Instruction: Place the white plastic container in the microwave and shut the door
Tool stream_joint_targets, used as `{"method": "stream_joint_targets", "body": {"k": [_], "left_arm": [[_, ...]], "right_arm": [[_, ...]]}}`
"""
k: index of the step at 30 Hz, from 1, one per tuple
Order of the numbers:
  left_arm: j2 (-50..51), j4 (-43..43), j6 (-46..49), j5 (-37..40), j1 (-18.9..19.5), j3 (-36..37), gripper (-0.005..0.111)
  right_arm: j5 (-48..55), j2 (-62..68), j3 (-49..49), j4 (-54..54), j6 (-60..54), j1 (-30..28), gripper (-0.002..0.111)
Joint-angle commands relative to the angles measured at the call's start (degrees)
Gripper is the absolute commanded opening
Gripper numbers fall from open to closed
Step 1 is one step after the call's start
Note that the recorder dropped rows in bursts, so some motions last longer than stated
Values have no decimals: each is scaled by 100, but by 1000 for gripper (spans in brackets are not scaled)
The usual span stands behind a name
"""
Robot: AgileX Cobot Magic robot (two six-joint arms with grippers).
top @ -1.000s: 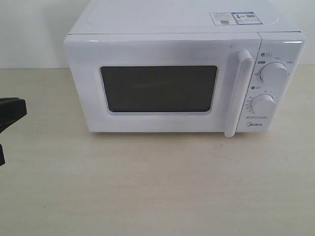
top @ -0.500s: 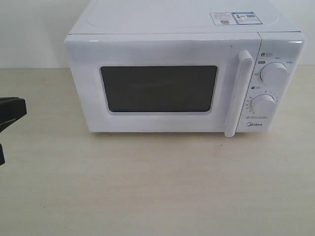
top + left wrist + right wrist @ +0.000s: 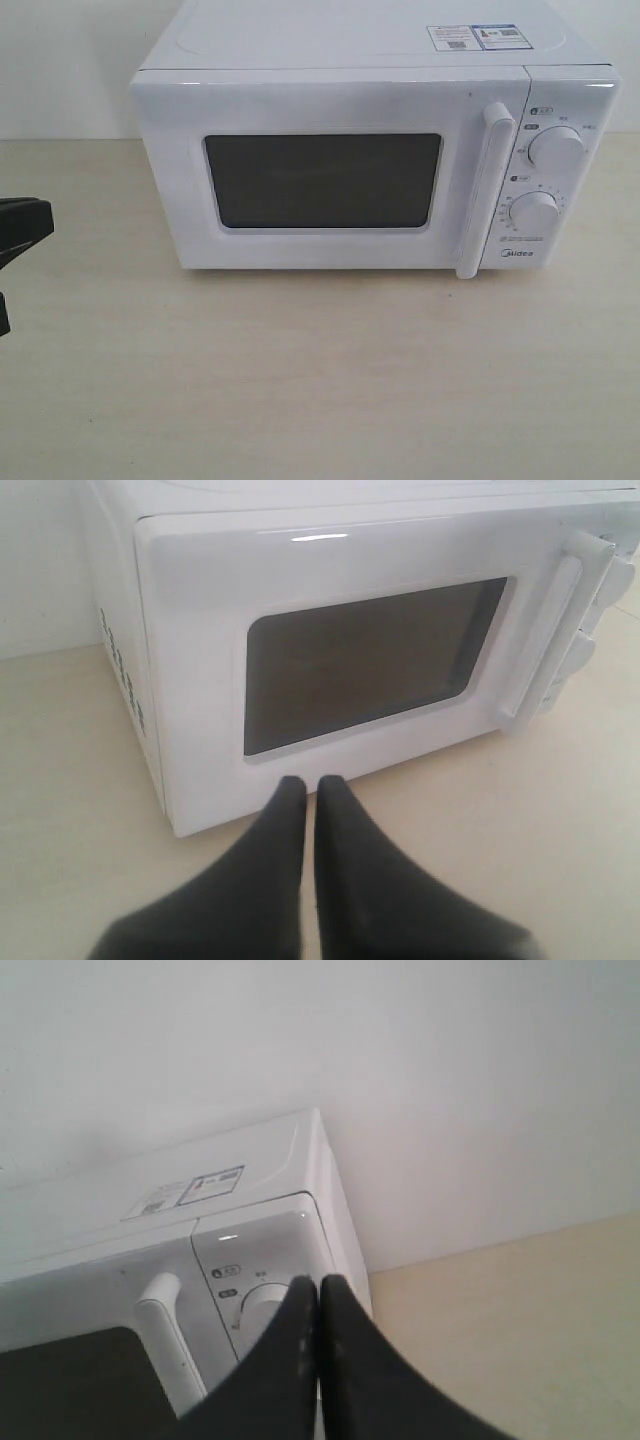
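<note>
The white microwave stands at the back of the table, its door closed with the bar handle upright beside the two dials. No white plastic container shows in any view. My left gripper is shut and empty, held well above the table, out to the left in front of the microwave; a dark part of it shows at the left edge of the exterior view. My right gripper is shut and empty, held up before the upper dial; it is outside the exterior view.
A pale wood-grain tabletop stretches in front of the microwave. A white wall stands behind it. Stickers lie on the microwave's top.
</note>
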Motion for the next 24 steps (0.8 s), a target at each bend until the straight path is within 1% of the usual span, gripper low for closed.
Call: {"method": "stream_joint_targets", "body": {"k": [1,3,5,7,8,15,24], "left_arm": [[-42,17,-53,-96,0,27,4],[-42,17,-53,-96,0,27,4],[-42,17,-53,-96,0,27,4],[-42,17,-53,-96,0,27,4],[-42,17,-53,-96,0,27,4],[-42,17,-53,-96,0,27,4],[-42,17,-53,-96,0,27,4]], "right_arm": [[395,-241,29,-2454,1782,-16,0],[525,-332,29,-4344,3303,-16,0],[538,-385,29,-5758,4940,-16,0],[538,-395,29,-6571,5907,-16,0],[538,-395,29,-6782,6065,-16,0],[560,-395,29,-6761,6079,-16,0],[839,-395,29,-6761,5746,-16,0]]}}
